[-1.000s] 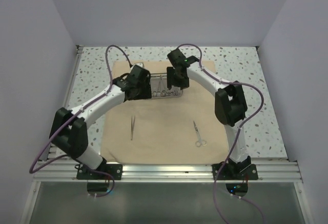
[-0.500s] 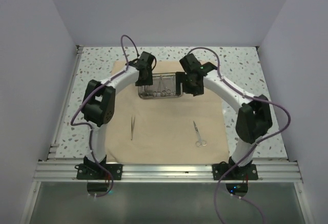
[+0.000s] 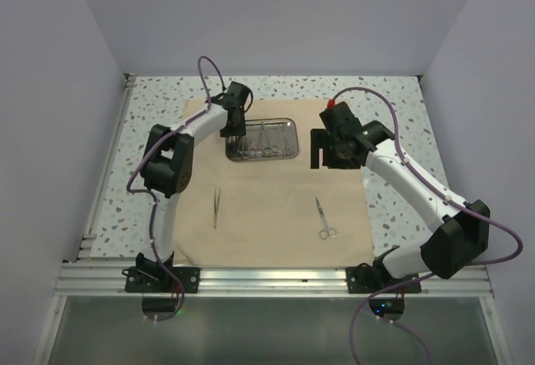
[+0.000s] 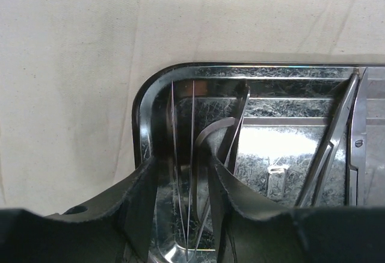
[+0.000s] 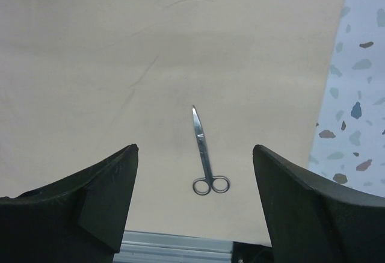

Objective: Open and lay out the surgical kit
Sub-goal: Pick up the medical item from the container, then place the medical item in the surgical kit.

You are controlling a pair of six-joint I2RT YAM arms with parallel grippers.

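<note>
**Unloading the tray, one instrument at a time**

The tan cloth wrap (image 3: 267, 244) is lying opened and flat on the speckled table (image 3: 401, 106), and the shiny rectangular steel tray (image 3: 289, 155) is sitting on its far half. Two pieces are already lying out on the near half: a thin silver pair of tweezers (image 3: 215, 208) on the left and ring-handled silver scissors (image 3: 323, 220) on the right, well apart. Several slim silver instruments (image 3: 263, 138) are waiting in the tray, so the unloading step appears to be under way.

The left gripper (image 3: 233, 129) is dipping into the tray's left end. Its fingers (image 4: 141, 206) are standing narrowly apart, bracketing a fine two-pronged silver tool (image 4: 182, 173) near the rounded corner, with a gap showing on each side (nothing is actually pinched). The right gripper (image 3: 328, 149) is hovering above bare cloth just right of the tray, its fingers (image 5: 105, 197) spread wide and carrying nothing.

The next move probably calls for the left fingers to close on the prongs alone, clear of the neighbouring curved piece (image 4: 212, 133), then lift straight up.
</note>
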